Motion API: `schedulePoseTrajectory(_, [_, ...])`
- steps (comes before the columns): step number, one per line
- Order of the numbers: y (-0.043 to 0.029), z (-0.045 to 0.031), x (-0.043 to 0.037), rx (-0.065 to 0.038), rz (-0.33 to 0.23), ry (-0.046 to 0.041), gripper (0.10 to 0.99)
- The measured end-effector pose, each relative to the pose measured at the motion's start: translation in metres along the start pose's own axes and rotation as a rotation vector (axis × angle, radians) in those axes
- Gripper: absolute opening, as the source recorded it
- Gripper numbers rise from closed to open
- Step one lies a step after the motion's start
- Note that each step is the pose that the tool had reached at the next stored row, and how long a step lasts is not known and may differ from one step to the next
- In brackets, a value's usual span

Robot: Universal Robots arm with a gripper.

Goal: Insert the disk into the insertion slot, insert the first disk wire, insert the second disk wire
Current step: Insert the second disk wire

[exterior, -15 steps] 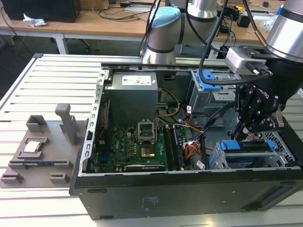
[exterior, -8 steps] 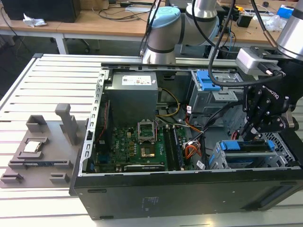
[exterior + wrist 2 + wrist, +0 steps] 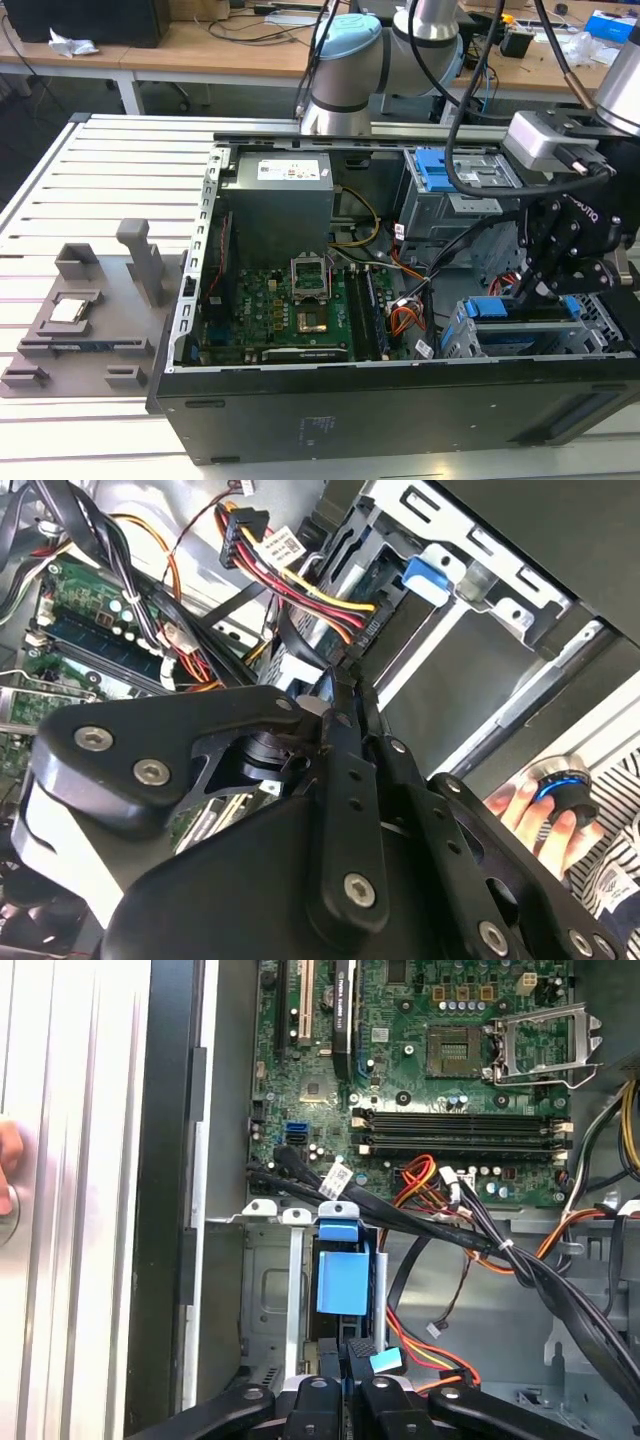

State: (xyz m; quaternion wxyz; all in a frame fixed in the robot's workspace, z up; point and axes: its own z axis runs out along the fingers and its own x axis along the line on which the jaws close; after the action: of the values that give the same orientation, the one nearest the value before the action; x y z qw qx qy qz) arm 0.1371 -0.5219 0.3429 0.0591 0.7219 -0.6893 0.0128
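Jaws stood pinched narrow on a dark wire plug; the gripper [image 3: 535, 285] hung at the rear of the disk [image 3: 520, 308], which sat seated in the insertion slot [image 3: 470, 340] at the case's corner. Disk insertion appeared complete. Wiring appeared in hand; how many wires were seated, I could not tell.

The open computer case [image 3: 400, 400] lies on the bench [image 3: 100, 200], with the insertion slot [image 3: 470, 335] at the exterior view's right, the motherboard [image 3: 290, 310] to its left, and the power supply [image 3: 280, 200] behind that.
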Motion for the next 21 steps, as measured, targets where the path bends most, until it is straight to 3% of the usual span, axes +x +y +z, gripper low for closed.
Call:
schedulePoseTrajectory(6, [0.0001,0.0001,0.0007,-0.001,0.006,-0.0005,0.149])
schedulePoseTrajectory(8, [0.0000,0.0003,0.0007,-0.006,0.063,-0.0044,0.149])
schedulePoseTrajectory(10, [-0.0009,0.0002,0.0007,-0.007,0.064,-0.0047,0.149])
schedulePoseTrajectory(12, [-0.0029,0.0002,0.0010,-0.007,0.065,-0.0147,0.149])
schedulePoseTrajectory(21, [-0.0039,0.0000,-0.0019,-0.010,0.094,-0.0238,0.149])
